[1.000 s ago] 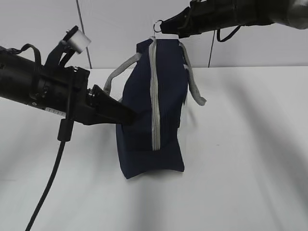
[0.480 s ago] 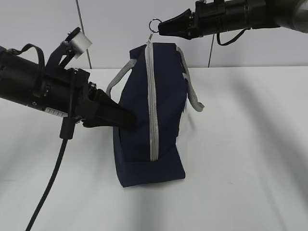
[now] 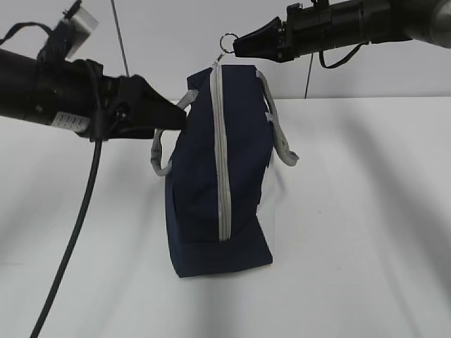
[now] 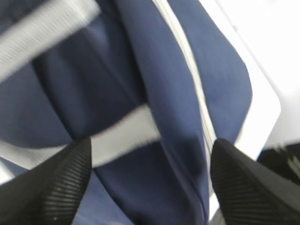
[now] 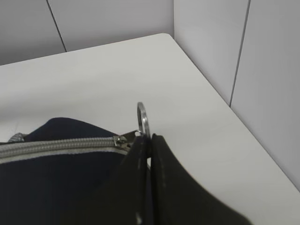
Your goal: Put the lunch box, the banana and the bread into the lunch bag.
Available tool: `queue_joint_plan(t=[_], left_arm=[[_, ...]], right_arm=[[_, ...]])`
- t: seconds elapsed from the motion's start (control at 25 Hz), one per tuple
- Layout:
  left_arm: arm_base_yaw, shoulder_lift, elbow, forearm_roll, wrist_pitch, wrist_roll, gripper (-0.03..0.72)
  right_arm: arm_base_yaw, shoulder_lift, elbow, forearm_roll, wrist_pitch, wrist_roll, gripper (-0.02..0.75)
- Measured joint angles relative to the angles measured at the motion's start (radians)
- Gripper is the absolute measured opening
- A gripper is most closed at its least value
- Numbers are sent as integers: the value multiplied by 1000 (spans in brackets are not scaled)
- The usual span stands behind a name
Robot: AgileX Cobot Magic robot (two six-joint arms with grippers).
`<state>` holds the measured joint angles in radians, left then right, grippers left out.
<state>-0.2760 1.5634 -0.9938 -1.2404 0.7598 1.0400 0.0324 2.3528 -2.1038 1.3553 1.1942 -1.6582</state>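
Observation:
The navy lunch bag (image 3: pixel 211 176) stands on end on the white table, its grey zipper (image 3: pixel 222 155) shut along its length. My right gripper (image 3: pixel 237 47) is shut on the ring pull (image 3: pixel 227 41) at the bag's top; the right wrist view shows the ring (image 5: pixel 142 119) pinched at the closed gripper's tips (image 5: pixel 151 140). My left gripper (image 3: pixel 180 118) is open at the bag's upper left side, by a grey strap handle (image 3: pixel 161 151). In the left wrist view its fingers (image 4: pixel 51 187) stand wide apart over the blue fabric (image 4: pixel 178 117). The lunch box, banana and bread are out of view.
The white table (image 3: pixel 366 211) spreads round the bag, with grey wall panels (image 3: pixel 176 42) behind. The table's far corner (image 5: pixel 164 37) shows in the right wrist view. The left arm's black cable (image 3: pixel 70 246) hangs down at the left.
My left gripper has risen from the bag's mid side to its upper left by the strap. The bag stands straighter. My right gripper keeps hold of the ring pull.

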Motion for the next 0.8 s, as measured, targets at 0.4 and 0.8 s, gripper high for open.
queue_joint_plan(t=[0.4,0.8], left_arm=[[20,110,-208,-13,-166,-337,376],[21,329,-429,-40,-78,-483,329]], right_arm=[[0,6,0,-17,2,-4,0],[0,12,0,-17,2,-4,0]])
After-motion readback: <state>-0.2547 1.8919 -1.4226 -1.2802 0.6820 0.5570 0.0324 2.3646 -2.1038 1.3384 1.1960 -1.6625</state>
